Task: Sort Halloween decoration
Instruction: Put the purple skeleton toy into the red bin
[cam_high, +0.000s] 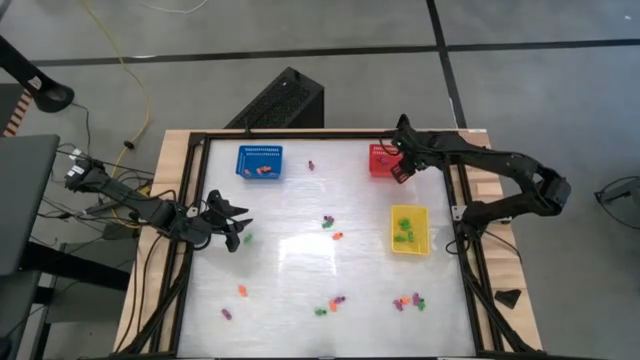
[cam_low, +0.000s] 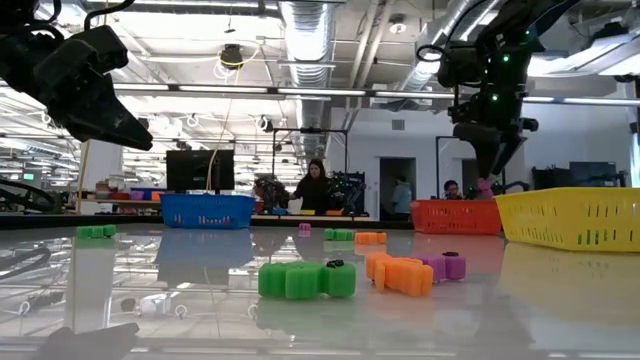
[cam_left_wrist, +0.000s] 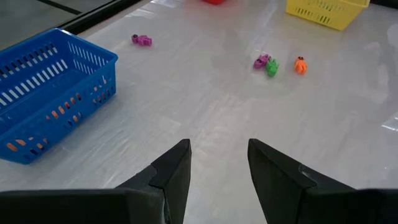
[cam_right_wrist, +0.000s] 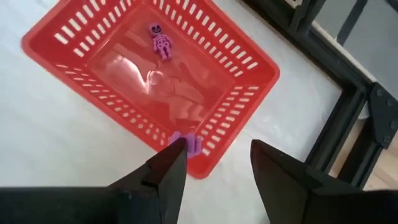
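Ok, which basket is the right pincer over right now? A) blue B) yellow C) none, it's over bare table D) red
D: the right pincer hangs over the red basket, which has a purple skeleton lying inside.

Three baskets (blue, red, yellow), two arms.

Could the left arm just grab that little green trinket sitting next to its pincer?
Probably yes. The left pincer stands open above the table, the green trinket lies right beside it, and nothing stands between them.
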